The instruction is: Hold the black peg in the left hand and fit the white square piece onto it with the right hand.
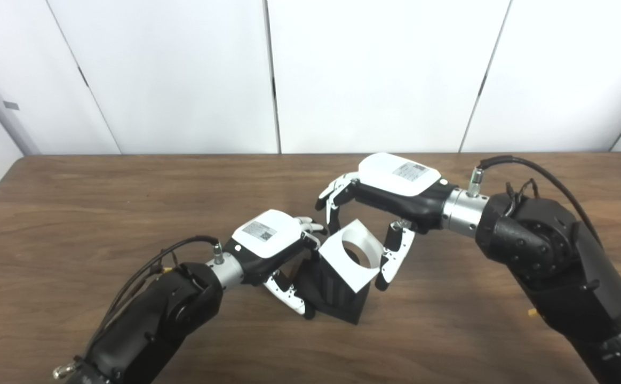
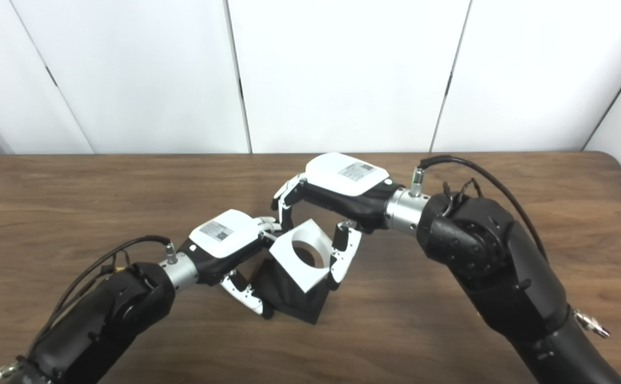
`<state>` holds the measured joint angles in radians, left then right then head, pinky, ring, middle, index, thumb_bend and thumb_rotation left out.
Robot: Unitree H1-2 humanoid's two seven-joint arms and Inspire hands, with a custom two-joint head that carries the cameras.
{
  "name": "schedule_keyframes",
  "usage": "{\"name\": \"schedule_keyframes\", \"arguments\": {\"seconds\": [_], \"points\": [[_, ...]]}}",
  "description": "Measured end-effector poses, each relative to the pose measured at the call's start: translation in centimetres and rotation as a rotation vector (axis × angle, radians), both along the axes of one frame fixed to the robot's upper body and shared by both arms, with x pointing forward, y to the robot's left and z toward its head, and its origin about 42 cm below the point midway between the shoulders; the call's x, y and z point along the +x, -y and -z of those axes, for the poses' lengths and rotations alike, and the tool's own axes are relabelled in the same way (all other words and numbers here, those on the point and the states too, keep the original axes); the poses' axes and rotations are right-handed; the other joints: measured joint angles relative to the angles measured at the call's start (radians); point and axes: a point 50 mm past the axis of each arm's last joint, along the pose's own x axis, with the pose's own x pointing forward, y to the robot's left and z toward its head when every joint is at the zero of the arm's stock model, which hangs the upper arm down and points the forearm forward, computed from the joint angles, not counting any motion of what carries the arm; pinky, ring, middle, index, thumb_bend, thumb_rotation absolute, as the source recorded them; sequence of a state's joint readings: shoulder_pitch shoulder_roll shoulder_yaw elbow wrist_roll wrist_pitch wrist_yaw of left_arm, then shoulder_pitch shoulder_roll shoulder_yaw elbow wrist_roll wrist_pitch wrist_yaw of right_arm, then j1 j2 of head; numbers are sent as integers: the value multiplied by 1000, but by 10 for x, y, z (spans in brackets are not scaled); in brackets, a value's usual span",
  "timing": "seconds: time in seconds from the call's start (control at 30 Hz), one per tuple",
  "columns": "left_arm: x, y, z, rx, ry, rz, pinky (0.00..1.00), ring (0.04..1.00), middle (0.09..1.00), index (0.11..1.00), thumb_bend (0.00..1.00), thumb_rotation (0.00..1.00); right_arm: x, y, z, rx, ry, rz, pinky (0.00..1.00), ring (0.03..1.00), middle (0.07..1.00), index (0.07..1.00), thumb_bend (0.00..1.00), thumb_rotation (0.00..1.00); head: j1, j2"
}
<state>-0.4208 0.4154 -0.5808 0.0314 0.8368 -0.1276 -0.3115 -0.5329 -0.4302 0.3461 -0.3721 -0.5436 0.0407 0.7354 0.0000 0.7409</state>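
Observation:
A black peg (image 1: pixel 339 300) with a blocky ribbed body stands tilted on the wooden table (image 1: pixel 76 224) at mid-front. My left hand (image 1: pixel 268 240) is shut on it from the left, thumb low in front and fingers curled over its back. A white square piece (image 1: pixel 349 257) with a round hole is held just above the peg's top, its face tilted toward the camera. My right hand (image 1: pixel 390 186) reaches in from the right and grips the white piece, fingers (image 1: pixel 333 201) at its upper-left edge and thumb (image 1: pixel 393 255) against its right edge. The peg's upper end is hidden behind the piece.
Bare wooden tabletop surrounds both hands on every side. White wall panels (image 1: pixel 374 74) rise behind the far table edge. Both forearms cross the front of the table.

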Motion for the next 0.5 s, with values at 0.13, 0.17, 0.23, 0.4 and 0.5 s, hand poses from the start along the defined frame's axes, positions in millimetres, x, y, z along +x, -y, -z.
{"name": "schedule_keyframes", "arguments": {"seconds": [0.13,0.17,0.23,0.4,0.5], "points": [[0,0,0,1,0,1,776,910,888,491,520,81,1,-1,5,1,-5,-4,723,811,770,478,521,136,2,2],[-1,0,0,2,1,1,775,908,886,491,520,81,1,-2,7,-1,-11,-4,723,813,772,478,521,136,2,2],[-1,1,-1,3,2,1,779,909,888,491,519,81,1,-3,10,-7,-21,-5,729,813,772,478,521,137,3,2],[-1,1,-1,3,3,1,770,907,886,491,520,81,2,-6,13,-3,-27,-11,744,813,771,478,522,136,6,2],[-1,1,-1,3,3,1,769,905,885,491,520,81,2,-8,15,0,-32,-13,755,816,773,479,522,136,6,2]]}}
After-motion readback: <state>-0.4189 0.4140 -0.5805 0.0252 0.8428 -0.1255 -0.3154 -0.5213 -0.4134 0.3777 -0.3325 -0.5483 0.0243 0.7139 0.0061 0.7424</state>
